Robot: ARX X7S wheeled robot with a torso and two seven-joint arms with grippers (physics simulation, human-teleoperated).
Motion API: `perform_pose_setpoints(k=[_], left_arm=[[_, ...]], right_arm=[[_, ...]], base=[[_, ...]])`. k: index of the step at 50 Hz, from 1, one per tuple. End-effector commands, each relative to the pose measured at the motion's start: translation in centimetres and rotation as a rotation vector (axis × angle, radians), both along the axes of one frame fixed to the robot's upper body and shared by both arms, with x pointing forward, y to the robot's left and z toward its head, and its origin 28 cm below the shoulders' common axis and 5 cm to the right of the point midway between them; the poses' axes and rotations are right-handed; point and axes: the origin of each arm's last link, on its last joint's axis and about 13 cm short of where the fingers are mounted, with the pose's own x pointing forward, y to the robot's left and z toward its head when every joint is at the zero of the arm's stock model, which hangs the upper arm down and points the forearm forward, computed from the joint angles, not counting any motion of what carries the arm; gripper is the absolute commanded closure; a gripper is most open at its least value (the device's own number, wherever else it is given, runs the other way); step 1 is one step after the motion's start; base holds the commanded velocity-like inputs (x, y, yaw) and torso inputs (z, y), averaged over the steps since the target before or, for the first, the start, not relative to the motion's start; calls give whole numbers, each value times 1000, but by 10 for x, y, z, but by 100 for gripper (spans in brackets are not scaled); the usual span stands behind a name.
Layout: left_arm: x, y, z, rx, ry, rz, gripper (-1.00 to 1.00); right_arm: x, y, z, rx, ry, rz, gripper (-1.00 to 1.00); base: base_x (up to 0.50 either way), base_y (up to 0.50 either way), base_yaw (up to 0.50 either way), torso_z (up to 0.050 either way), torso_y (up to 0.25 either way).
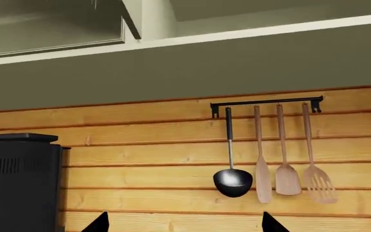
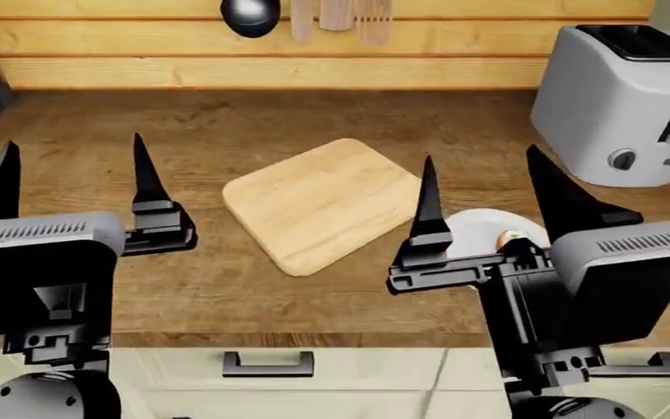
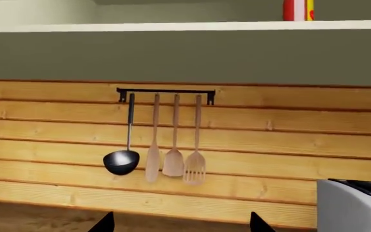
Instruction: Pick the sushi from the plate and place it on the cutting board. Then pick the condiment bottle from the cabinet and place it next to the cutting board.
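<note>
A: Where does the first step stand?

B: Not begun, I judge. The sushi (image 2: pixel 508 236) sits on the plate (image 2: pixel 475 229), mostly hidden behind the right pincer (image 2: pixel 483 196), which hovers over it with its fingers spread wide and holding nothing. The left pincer (image 2: pixel 73 181) is likewise spread and empty, above bare bench (image 2: pixel 195 122) left of the cutting board (image 2: pixel 321 202).

A: How should the grasp go?

B: The roll is tiny against the plate, so the right pincer should centre over it, descend straight, and pinch low on its side without scraping the rim. Then a short carry leftward; the board lies just beside the plate.

A: And what's in what?

B: The plate holds only the sushi, as far as shows. The board's top is bare. The condiment bottle (image 3: pixel 297 10) stands on the cabinet shelf (image 3: pixel 185 25) above the wall; only its lower part is in the right wrist view.

A: Anything to avoid?

B: The toaster (image 2: pixel 626 100) stands near on the right, so keep the elbow clear of it.
</note>
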Motion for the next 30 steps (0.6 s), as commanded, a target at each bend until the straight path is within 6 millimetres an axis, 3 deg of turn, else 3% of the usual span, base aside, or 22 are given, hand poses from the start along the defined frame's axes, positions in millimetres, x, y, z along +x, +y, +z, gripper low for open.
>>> perform_pose_setpoints(k=[1,5,9,15,24,30], left_arm=[[0,0,0,9,3,2,-100],[0,-1,0,9,4,1,-100],[-1,-1,0,11,3,-1,-100],[0,-2,-1,17,7,-5,-100],[-1,-4,-2,25,8,-8,-100],[0,-5,-2,29,12,-8,-100]], right_arm=[[-2,1,1,-10,-5,-14,-100],[-6,1,3,18,-24,-15,-100],[-10,-5,8,62,-7,-52,-100],[-26,-18,29,-36,121,-118,-100],[-49,-51,38,-14,367,-131,-100],[-53,-69,42,-27,489,-166,-100]], base=[[500,266,0,0,0],[500,271,0,0,0],[0,0,0,0,4],[0,0,0,0,0],[0,0,0,0,0],[0,0,0,0,0]])
